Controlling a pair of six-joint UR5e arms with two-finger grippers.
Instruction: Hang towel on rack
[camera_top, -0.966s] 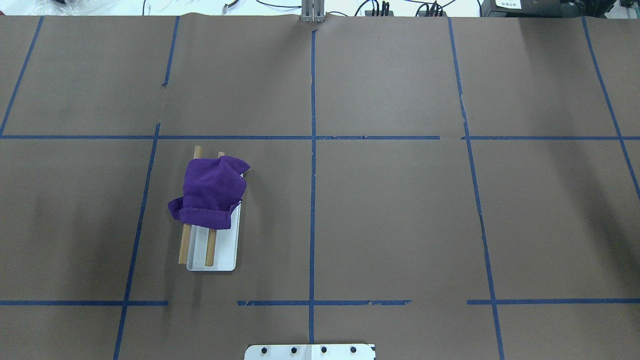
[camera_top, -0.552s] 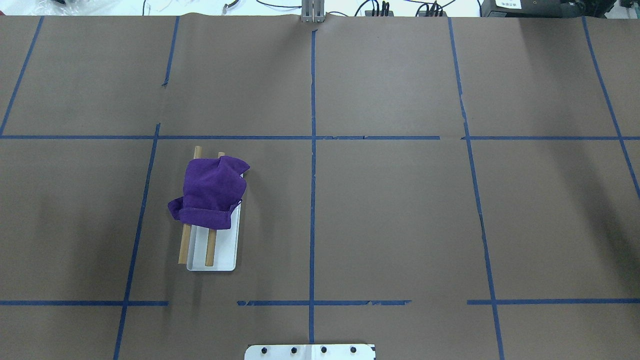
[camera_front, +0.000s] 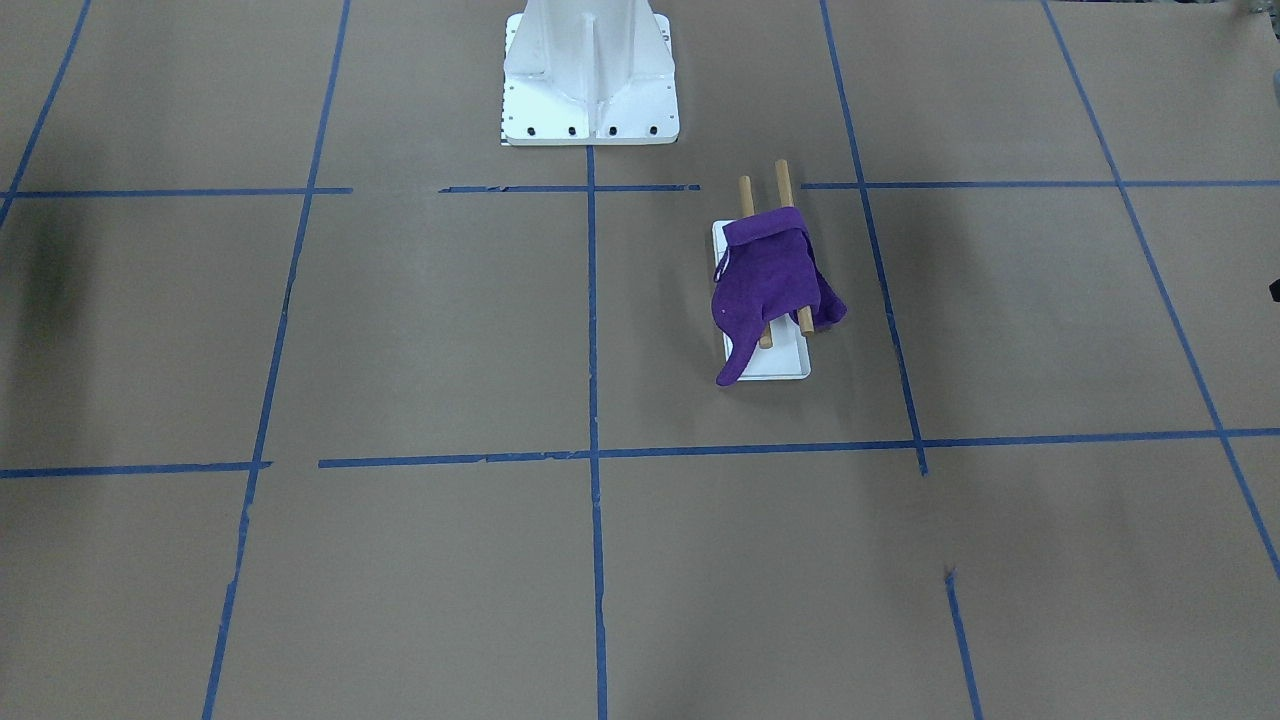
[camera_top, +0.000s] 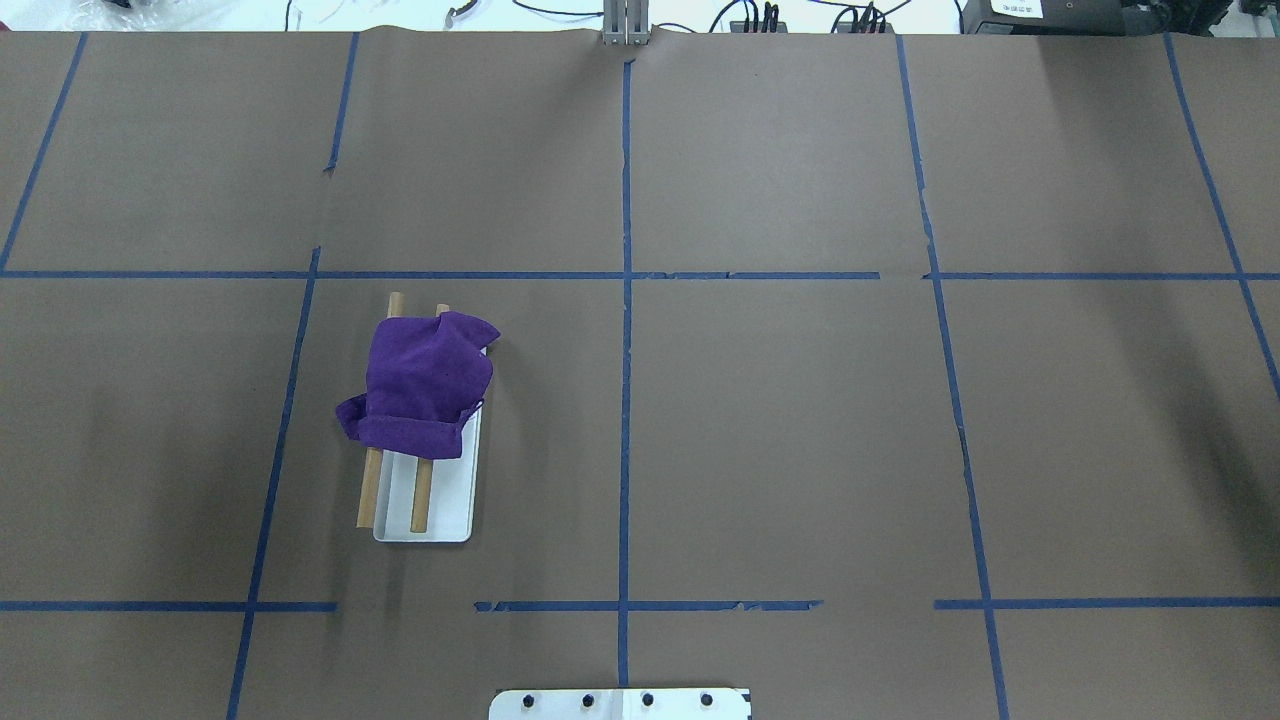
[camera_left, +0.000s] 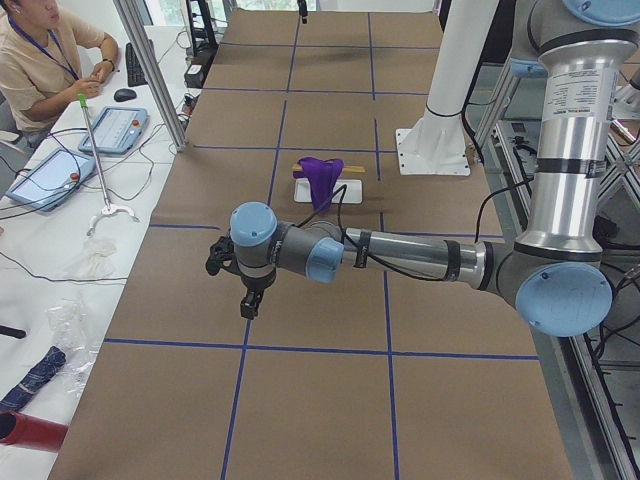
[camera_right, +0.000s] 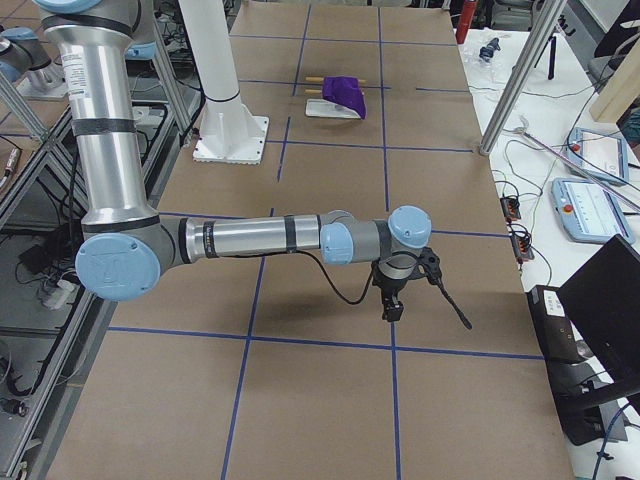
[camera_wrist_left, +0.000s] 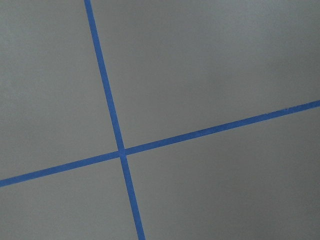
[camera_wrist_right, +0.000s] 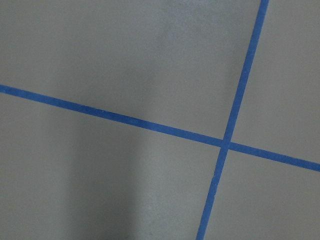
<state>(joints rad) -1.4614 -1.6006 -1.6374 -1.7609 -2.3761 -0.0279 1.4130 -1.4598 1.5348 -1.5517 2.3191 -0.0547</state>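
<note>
Start at the rack (camera_top: 448, 500), robot-side end: both wooden rods lie bare there above the white base. Further along the rack, the towel (camera_top: 425, 380) is draped over both rods, and it's bunched, not spread. At the rack's far end a purple tail hangs off one corner, down to about table level beside the base. I can't tell if it touches.

That lopsided heap is the worry. My read is that the hanging weight could creep the cloth off the rods. A tidy-up pass is risky too, since a snagged fold might drag the whole towel off or shove this light rack along the table (camera_top: 800, 400).

Now out, well apart from the rack, to the claws. The left gripper (camera_left: 250, 303) hangs above the brown cover toward the table's left end, and the right gripper (camera_right: 392, 308) toward the opposite end. Neither holds or touches anything I can see. Fingers apart or together? Can't tell from these side angles, and both wrist cameras show only blue tape (camera_wrist_left: 120, 150) crossings.
</note>
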